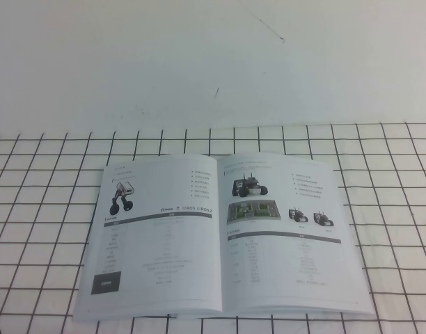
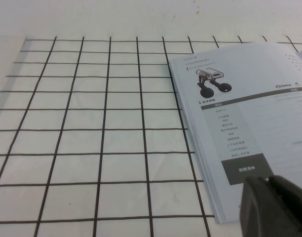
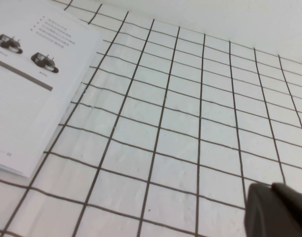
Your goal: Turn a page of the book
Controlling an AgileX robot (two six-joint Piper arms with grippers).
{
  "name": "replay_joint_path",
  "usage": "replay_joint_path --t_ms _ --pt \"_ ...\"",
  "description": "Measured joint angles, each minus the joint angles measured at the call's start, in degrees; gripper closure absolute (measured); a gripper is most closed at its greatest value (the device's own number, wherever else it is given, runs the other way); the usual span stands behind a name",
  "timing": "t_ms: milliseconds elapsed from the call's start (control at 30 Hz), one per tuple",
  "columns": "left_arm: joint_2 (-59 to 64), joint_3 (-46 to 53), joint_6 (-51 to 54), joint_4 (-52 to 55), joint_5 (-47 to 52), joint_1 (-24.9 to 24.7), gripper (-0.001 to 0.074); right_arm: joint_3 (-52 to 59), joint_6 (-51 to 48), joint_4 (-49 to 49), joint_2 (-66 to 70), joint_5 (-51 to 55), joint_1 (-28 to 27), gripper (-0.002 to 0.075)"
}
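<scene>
High view showed the book (image 1: 223, 236) open flat on the gridded table (image 1: 46, 209), spine running away from the robot; the page (image 1: 289, 233) lay rightward, nearer the right gripper (image 3: 277, 212) than the left gripper (image 2: 274, 207); neither grip discernible.

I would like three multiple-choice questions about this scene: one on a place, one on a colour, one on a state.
1. Where is the page with the robot car?
A. right half of the book
B. left half
C. off the book

2. What colour are the grid lines on the table?
A. red
B. dark
C. blue

3. How does the book lie?
A. shut
B. standing on edge
C. open and flat

Answers:
1. A, the car picture sits right of the fold.
2. B, dark lines cross the white cover.
3. C, both halves face up.

The left gripper hangs on the robot's side of the book, and the right gripper above the grid to the book's right; neither touches it.
</scene>
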Motion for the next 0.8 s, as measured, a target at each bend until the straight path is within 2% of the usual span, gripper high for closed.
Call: replay_joint_path --t_ms 533,667,800 --pt "0.0 0.1 0.0 0.0 -1.8 0.0 0.0738 0.3 0.0 1.3 0.0 -2.0 0.0 0.0726" --pt "0.0 0.2 0.0 -2.6 -6.9 0.0 0.0738 0.3 0.0 3.0 0.0 -9.3 0.0 0.0726" --pt "0.0 0.2 -0.1 -9.9 -17.9 0.0 0.0738 0.3 0.0 3.2 0.0 -22.0 0.0 0.0726"
